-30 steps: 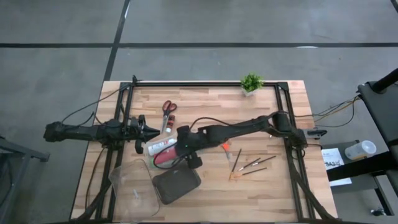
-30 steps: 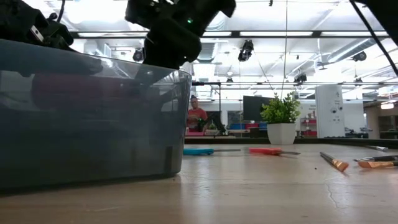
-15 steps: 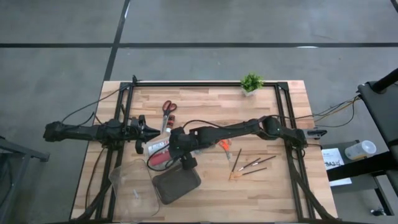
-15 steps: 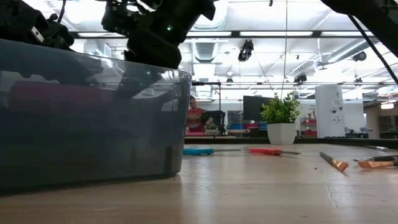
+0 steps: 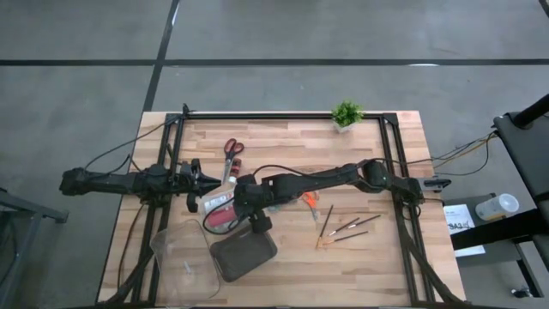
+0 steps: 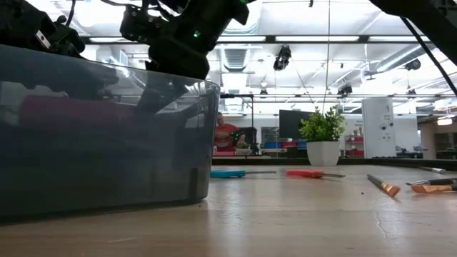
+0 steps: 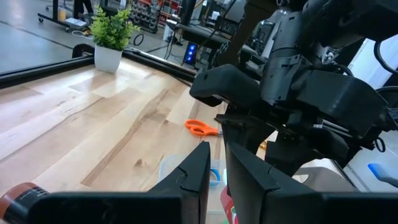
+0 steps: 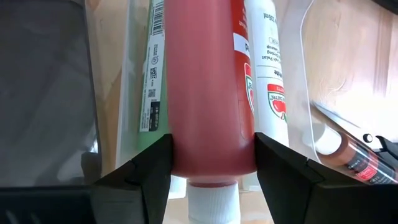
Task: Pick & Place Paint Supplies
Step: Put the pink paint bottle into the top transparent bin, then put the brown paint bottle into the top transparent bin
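In the right wrist view my right gripper [image 8: 212, 155] is shut on a red paint tube [image 8: 208, 81]. Under the tube a small clear box [image 8: 305, 37] holds a white tube [image 8: 268, 81] and a green-labelled tube [image 8: 152, 68]. From above, the right gripper [image 5: 233, 206] reaches across from the table's right to that box [image 5: 212, 202], left of the table's middle. My left gripper [image 5: 199, 180] waits just left of the box, slightly open and empty. Red scissors [image 5: 232, 150] lie toward the far edge. Orange scissors [image 5: 309, 202] and thin brushes [image 5: 343, 227] lie to the right. My right gripper pinches the red tube between its two fingers, one on each side of the tube's body just beyond the white cap [image 8: 211, 171]. The fingers slant down from the table's right, and the tube runs on ahead of them. Whether the tube rests on the box below I cannot tell.
A dark grey case [image 5: 244, 255] and a larger clear box [image 5: 182, 257] stand near the front edge, just nearer than the right gripper. A potted plant [image 5: 346, 113] stands at the far edge. Bare wood lies at the right and the far middle.
My right gripper has carried the red tube a short way toward the table's left and slightly down, over the small clear box. It has moved only slowly for the last half second. Its hold has not changed.
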You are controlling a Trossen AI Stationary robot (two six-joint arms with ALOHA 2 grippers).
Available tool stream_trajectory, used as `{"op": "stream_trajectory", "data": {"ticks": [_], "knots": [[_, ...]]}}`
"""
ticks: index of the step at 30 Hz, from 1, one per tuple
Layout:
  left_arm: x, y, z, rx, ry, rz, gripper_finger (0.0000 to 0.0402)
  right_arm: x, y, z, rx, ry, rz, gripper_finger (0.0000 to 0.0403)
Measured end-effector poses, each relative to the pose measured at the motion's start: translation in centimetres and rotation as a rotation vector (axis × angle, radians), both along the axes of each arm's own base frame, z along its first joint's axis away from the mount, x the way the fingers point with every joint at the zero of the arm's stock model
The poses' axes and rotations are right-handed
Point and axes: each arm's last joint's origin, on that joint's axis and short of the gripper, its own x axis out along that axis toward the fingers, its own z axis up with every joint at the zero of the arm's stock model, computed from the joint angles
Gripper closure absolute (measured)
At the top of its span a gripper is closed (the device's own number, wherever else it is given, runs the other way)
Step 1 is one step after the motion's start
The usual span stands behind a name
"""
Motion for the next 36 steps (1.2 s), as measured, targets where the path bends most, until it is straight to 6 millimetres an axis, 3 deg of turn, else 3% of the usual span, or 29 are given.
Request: {"op": "stream_trajectory", "data": {"ticks": [4,11,17,36], "knots": [[0.0,0.0,0.0,0.000,-0.001,0.000,0.0340,0.1,0.1,0.1,0.009,-0.017,0.004,0.0193],[0.0,0.0,0.0,0.000,-0.001,0.000,0.0340,0.2,0.3,0.1,0.045,-0.028,0.014,0.0127],[0.0,0.0,0.0,0.000,0.000,0.000,0.0340,0.2,0.2,0.1,0.041,-0.029,0.009,0.0096],[0.0,0.0,0.0,0.000,-0.001,0.000,0.0340,-0.8,0.2,3.5,0.044,-0.088,0.004,0.0092]]}}
